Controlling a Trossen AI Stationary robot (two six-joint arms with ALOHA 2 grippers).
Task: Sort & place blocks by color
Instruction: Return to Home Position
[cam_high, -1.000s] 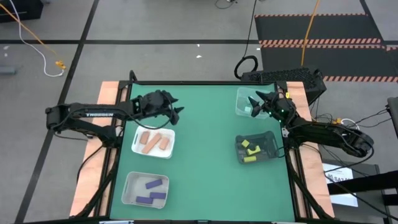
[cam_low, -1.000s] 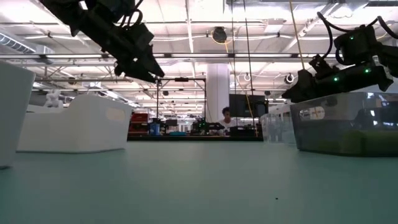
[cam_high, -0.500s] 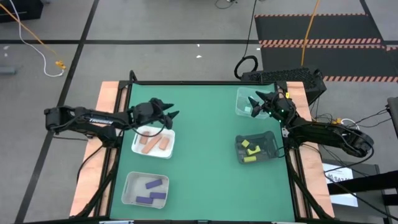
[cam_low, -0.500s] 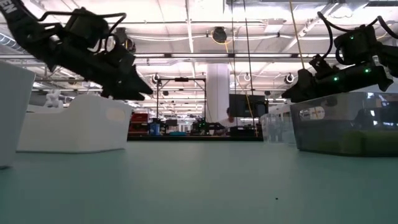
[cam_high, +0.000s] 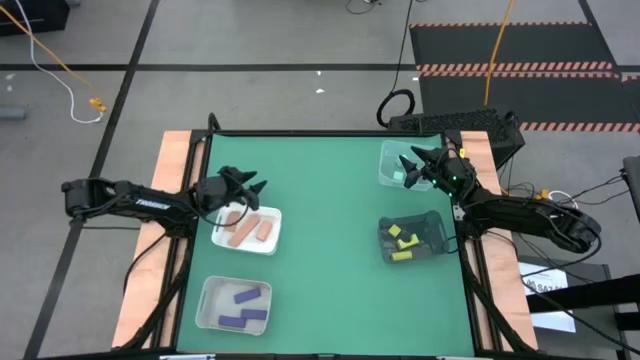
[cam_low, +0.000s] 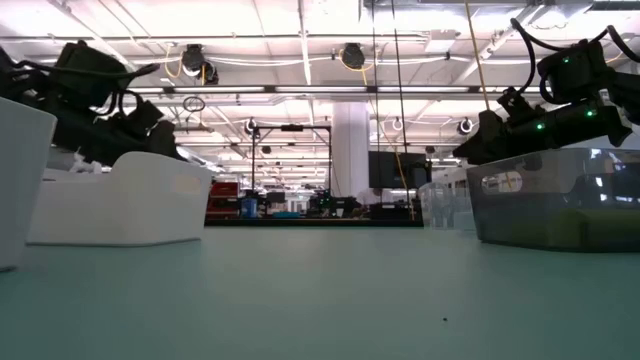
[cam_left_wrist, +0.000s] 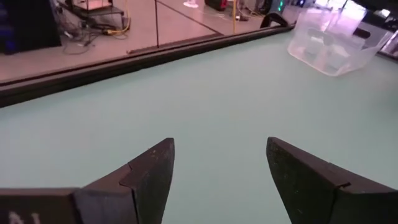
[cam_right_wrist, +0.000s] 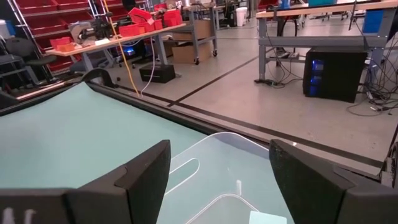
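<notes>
Over the white tray's far edge, my left gripper hung empty, fingers spread above the salmon-pink blocks. My right gripper, also spread, waited over the clear plastic bin holding a mint block. Sorting looked done, and I judged only the retreat home remained. A second earlier my left arm had reached farther in

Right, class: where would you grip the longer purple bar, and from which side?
Grip the purple bar at mid-length, jaws across its narrow width, coming straight down. It lies flat inside a walled tray, so a sideways approach looks blocked and the long axis is probably too wide to span.
</notes>
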